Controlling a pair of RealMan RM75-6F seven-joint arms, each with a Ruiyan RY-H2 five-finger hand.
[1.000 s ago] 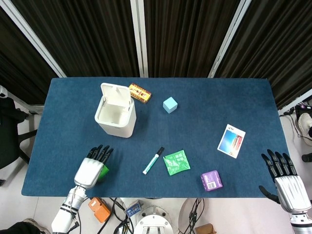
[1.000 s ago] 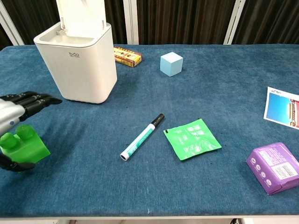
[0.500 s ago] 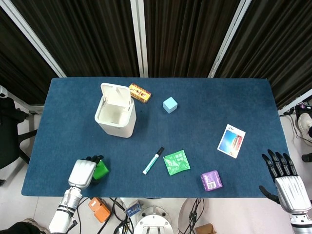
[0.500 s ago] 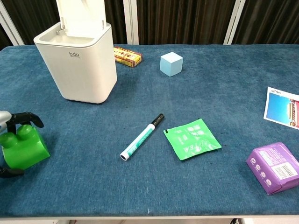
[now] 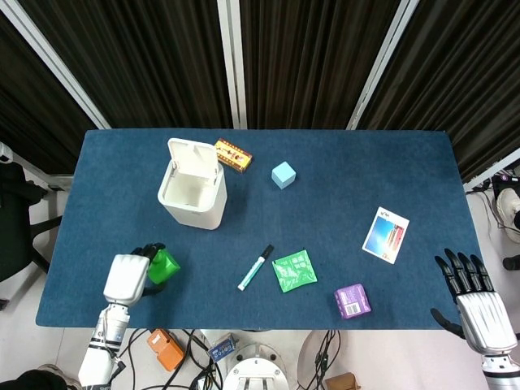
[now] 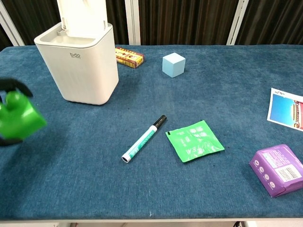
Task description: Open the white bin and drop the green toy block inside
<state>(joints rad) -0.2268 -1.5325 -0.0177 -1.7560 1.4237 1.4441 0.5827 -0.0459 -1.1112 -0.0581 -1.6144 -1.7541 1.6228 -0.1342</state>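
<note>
The white bin (image 5: 192,192) (image 6: 80,61) stands at the left of the blue table with its lid tipped up and its inside bare. My left hand (image 5: 128,278) holds the green toy block (image 5: 162,266) (image 6: 18,118) lifted off the cloth, near the front left, in front of the bin. In the chest view only dark fingertips (image 6: 14,86) show around the block at the frame's left edge. My right hand (image 5: 475,299) hangs off the front right corner, fingers spread, holding nothing.
A marker (image 5: 255,267), a green sachet (image 5: 294,270) and a purple box (image 5: 353,300) lie toward the front. A light blue cube (image 5: 283,174) and a yellow-red box (image 5: 232,153) sit behind, beside the bin. A card (image 5: 385,235) lies at the right.
My left hand closed around the green block and lifted it off the table, moving left and up. The right hand stayed put.
</note>
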